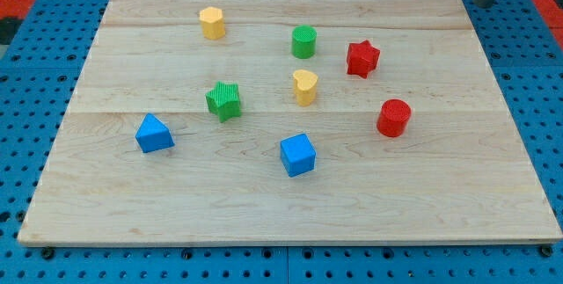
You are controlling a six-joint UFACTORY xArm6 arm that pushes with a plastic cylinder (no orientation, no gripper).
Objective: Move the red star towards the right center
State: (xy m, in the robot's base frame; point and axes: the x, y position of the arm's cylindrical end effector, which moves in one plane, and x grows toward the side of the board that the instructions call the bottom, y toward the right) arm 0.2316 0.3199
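- Fingers there were none: the arm ended in a plain rod, so nothing could open or close, and it held nothing. Its tip [486, 2] stood at the far right corner, just off the wooden board [264, 205] and well apart from every block.
- At the left, the blue wedge-like block [154, 133] sat nearer the near edge, out of any likely path.
- The yellow block [212, 22] at the far side and the green star [223, 100] in the left middle looked safe too.
- The blue cube [297, 154] lay near centre, toward the near side. No risk there, I judged.
- The green cylinder [303, 41] and the yellow heart [304, 87] sat just left of the target. To push rightward the tip would have to come in between them and the star, and a wide approach could knock either one.
- The red star [361, 58] lay right of centre, toward the far side, not yet at the right centre.
- An off-centre push on its points could spin it or let it slip off the tip.
- The red cylinder [393, 118] stood near and to the right of the star. A push angled too far toward the near side could drive the star into it and carry both along.
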